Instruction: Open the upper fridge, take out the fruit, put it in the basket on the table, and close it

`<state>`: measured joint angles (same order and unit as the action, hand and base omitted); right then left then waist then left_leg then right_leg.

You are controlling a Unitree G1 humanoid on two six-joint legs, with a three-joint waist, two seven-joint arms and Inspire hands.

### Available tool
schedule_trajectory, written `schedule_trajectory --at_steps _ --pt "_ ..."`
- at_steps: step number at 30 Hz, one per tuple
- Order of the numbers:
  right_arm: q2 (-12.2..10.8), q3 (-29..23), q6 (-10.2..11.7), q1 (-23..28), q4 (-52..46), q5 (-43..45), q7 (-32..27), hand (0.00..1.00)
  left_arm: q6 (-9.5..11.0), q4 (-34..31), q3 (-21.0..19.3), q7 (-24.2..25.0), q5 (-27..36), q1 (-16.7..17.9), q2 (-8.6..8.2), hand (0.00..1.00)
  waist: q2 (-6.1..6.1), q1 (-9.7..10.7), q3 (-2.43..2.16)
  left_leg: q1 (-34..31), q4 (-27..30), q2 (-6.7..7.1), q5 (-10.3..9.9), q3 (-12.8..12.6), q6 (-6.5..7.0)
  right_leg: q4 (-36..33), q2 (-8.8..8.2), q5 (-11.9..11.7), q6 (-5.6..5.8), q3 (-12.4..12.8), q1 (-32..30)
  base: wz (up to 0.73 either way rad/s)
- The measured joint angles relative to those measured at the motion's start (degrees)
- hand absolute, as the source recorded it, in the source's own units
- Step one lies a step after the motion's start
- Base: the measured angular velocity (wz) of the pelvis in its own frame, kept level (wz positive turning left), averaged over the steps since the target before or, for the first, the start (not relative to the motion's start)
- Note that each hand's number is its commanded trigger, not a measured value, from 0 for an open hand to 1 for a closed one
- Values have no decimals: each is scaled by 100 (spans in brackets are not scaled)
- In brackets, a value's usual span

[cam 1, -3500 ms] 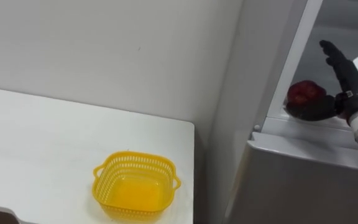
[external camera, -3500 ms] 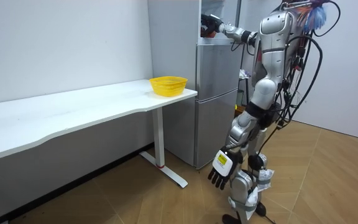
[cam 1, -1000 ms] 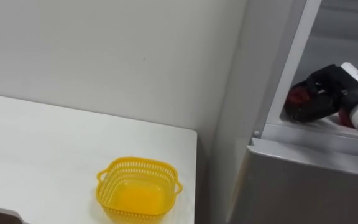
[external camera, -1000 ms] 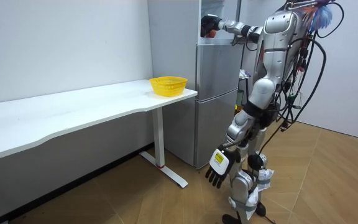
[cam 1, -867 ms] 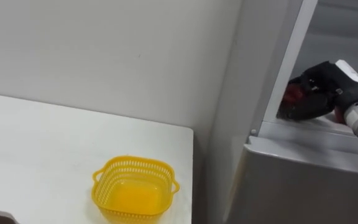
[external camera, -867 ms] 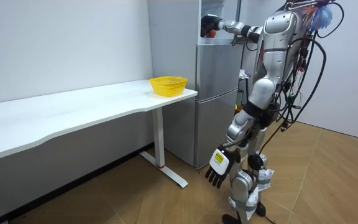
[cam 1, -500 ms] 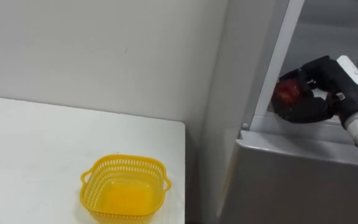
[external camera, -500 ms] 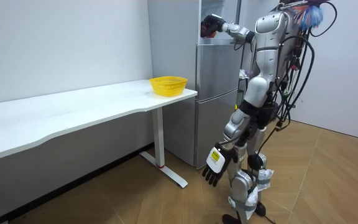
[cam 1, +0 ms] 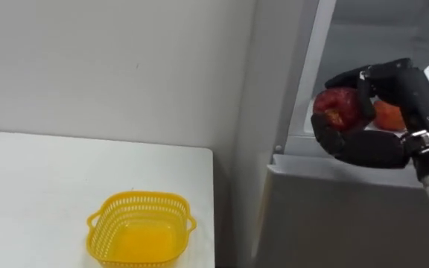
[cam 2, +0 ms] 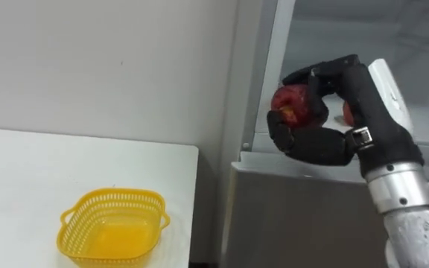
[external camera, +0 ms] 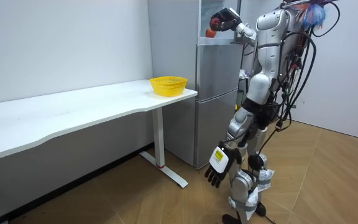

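In the curl of your right hand [cam 1: 371, 145] sits the red apple [cam 1: 337, 106]. The fingers wrap over its top and far side, the thumb closes from below, and the palm lies just under and to the right of it. The hand holds the fruit up in front of the open upper compartment of the fridge [cam 1: 326, 216], above the top edge of the lower door.

You have one apple in the grasp. Just behind the fingers there is one orange-coloured fruit [cam 1: 388, 115] inside the compartment. Far down and to the left of the hand, one yellow basket [cam 1: 138, 231] stands on the white table [cam 1: 36, 186] near its end by the fridge.

The fingers cover the apple's right side. The hand hides most of the orange fruit, so you cannot tell what kind it is or what it rests on. The picture's upper edge cuts off the top of the compartment.

In the room view your left hand [external camera: 221, 163] hangs low beside the thigh with straight fingers, holding nothing, while the robot stands facing the fridge.
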<state>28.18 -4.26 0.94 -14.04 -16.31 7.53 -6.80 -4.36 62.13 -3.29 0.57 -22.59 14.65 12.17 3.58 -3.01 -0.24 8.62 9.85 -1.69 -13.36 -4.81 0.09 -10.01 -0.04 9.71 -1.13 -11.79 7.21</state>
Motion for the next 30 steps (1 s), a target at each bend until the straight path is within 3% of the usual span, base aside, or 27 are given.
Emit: schedule_trajectory --at_steps 5,11,15,21,30 --pt "-220 -69 273 207 -157 222 -289 100 168 261 20 -56 52 11 -41 0 -84 143 7 -8 0 4 -2 -122 2 3 9 -1 -7 114 -42 -10" --pt "-271 -191 344 590 -655 312 -434 100 227 322 15 -129 49 5 -39 0 -75 124 -2 -3 -15 -4 0 -226 2 13 37 -2 -7 240 -95 -8" --pt "-526 -52 450 761 -904 307 -421 100 230 342 23 -158 48 -63 -38 0 -74 98 3 -18 -36 -10 0 -280 3 6 51 -3 -8 295 -136 -9" --pt "-742 586 449 759 -939 408 -223 100 231 429 273 -151 40 -303 -28 0 -77 65 4 -36 -67 -32 -1 -304 3 -77 53 -4 -8 296 -222 -1" --pt "-998 1526 456 575 -1129 580 435 100 303 434 728 -107 43 -441 -30 0 -50 -324 17 -45 -28 -32 -1 -263 1 -80 50 -9 -16 204 -193 2"
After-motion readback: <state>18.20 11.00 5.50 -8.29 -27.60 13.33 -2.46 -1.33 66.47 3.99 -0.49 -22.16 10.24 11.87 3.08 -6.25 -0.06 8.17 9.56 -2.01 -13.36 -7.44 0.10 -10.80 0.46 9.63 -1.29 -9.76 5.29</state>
